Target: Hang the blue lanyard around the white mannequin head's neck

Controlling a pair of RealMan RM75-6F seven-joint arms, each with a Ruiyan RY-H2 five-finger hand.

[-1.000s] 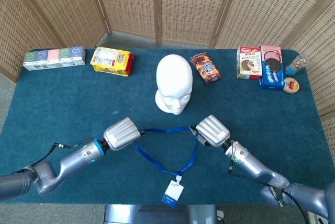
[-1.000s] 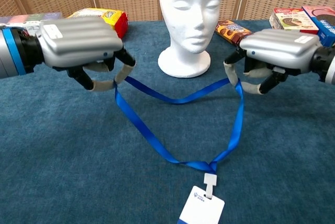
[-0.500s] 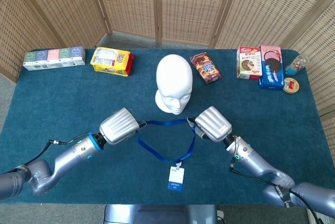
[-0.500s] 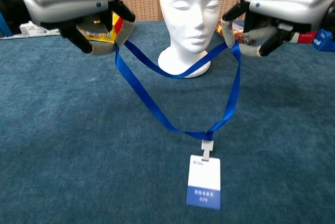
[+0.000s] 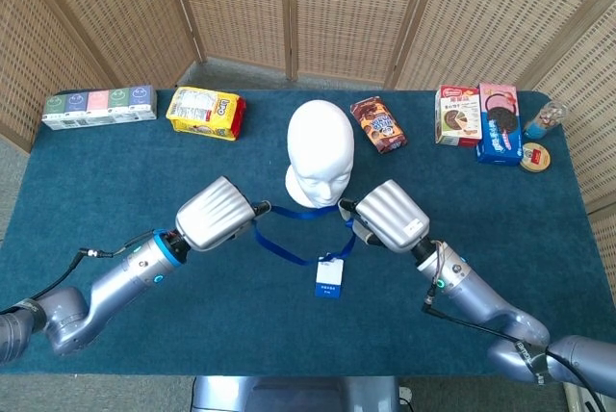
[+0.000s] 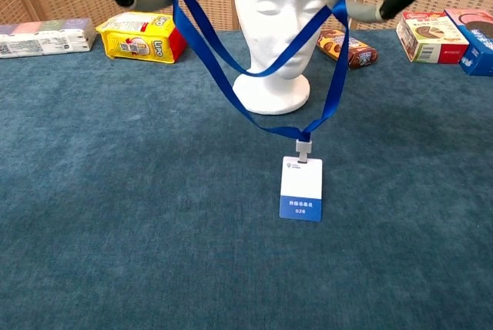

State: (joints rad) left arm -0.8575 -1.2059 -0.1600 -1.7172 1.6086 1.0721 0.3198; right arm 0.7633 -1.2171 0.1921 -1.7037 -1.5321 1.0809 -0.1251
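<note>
Hanging clear of the worktop, the blue lanyard [image 6: 254, 68] is a flat ribbon loop stretched open between the two hands, its near side dipping to a clip and a white badge [image 6: 301, 187] with a blue lower band. The left hand [image 5: 212, 215] pinches one side, the right hand [image 5: 390, 217] the other, fingers clamped on ribbon. The far strand sags across the chin of the white mannequin head [image 6: 279, 6], which stands upright toward the worktop's far edge, at mid-width.
</note>
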